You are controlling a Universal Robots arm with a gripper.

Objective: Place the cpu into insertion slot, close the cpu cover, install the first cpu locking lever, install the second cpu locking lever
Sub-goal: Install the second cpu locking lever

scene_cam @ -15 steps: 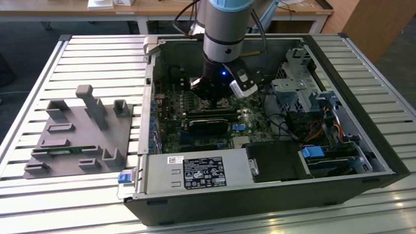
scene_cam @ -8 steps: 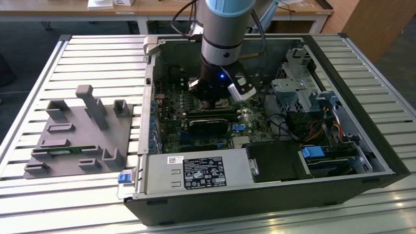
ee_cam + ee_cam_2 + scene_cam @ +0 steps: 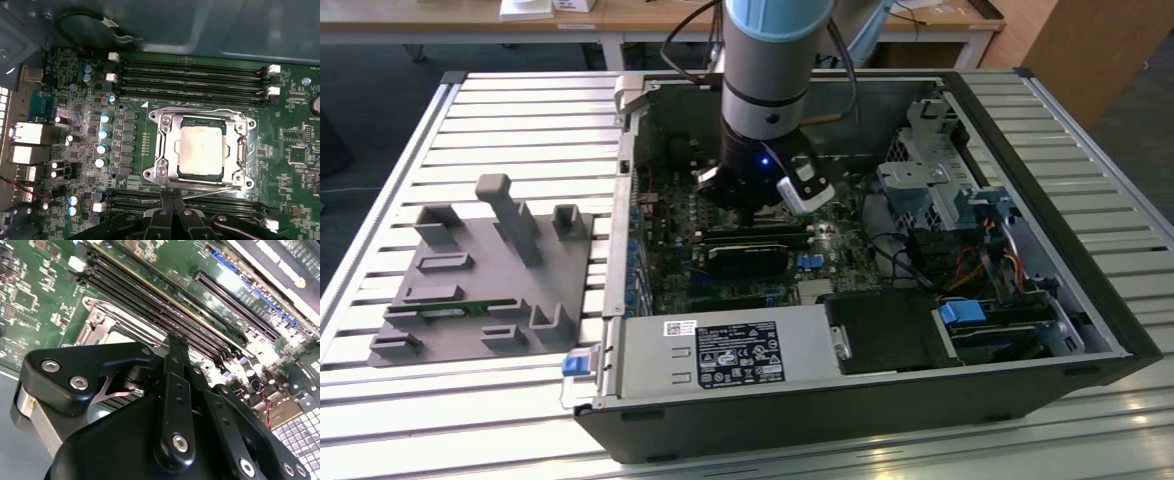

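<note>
In the first wrist view the cpu (image 3: 200,150), a silvery-beige square, lies flat in its socket on the green motherboard (image 3: 80,100). The cpu cover (image 3: 163,145), a thin silver frame, is folded down around it. A thin metal locking lever (image 3: 215,189) runs slightly slanted along the socket edge nearest my gripper (image 3: 171,197). My black fingers are shut together, with the tips right at that lever's end. Whether they pinch it I cannot tell. In the second wrist view the gripper (image 3: 176,340) stands just off the socket corner (image 3: 97,315). From the exterior view the gripper (image 3: 750,207) hangs low inside the open case.
Black memory slots (image 3: 195,75) flank the socket on both sides, and a row of capacitors (image 3: 104,135) stands beside it. The case wall (image 3: 635,180), a drive cage (image 3: 927,185) and a power supply (image 3: 720,355) hem the board in. A grey fixture (image 3: 487,280) sits at the exterior view's left.
</note>
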